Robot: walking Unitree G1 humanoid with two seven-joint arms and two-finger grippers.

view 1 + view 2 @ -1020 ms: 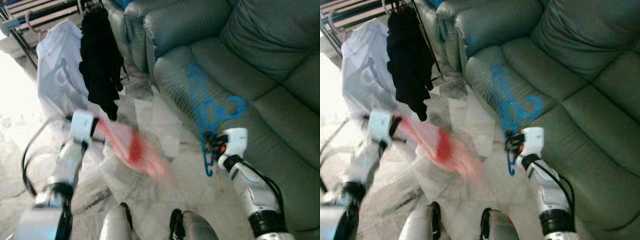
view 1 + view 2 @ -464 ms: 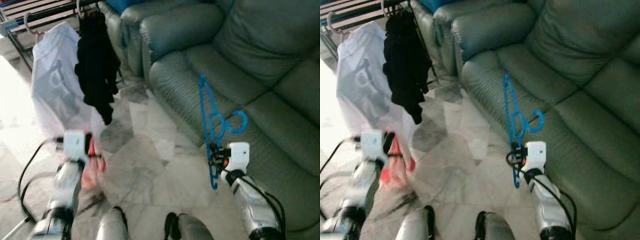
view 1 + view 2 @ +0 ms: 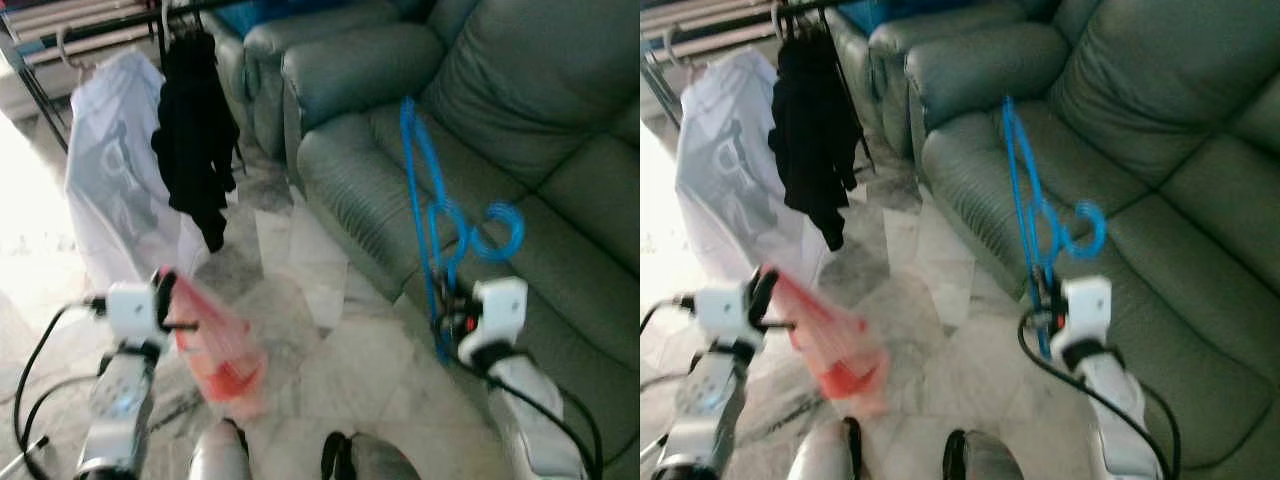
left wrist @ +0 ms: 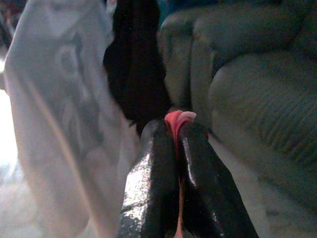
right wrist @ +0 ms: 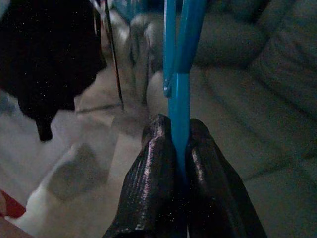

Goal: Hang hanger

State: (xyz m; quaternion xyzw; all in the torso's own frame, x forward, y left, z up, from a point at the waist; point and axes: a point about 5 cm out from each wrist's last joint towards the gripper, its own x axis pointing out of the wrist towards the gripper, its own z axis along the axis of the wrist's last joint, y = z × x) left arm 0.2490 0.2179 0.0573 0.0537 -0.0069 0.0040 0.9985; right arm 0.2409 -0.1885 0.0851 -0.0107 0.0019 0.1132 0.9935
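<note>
**Daylight from the left, motion blur, dim wrist cameras**

Strong daylight enters from the robot's left and burns the marble floor (image 3: 20, 230) to plain white there. The green sofa (image 3: 520, 110) sits in softer, even light. Both head views are soft all over; the red item (image 3: 215, 345) is smeared worst, the blue hanger (image 3: 430, 200) slightly. The wrist views are darker and grainy, their backgrounds out of focus, with small glints on the black fingers (image 4: 151, 178).

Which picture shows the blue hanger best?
The left eye view: the whole blue hanger shows there, hook included, standing upright in the right tool before the sofa. The right eye view matches it. The right wrist view catches just its bar between the fingers.
</note>
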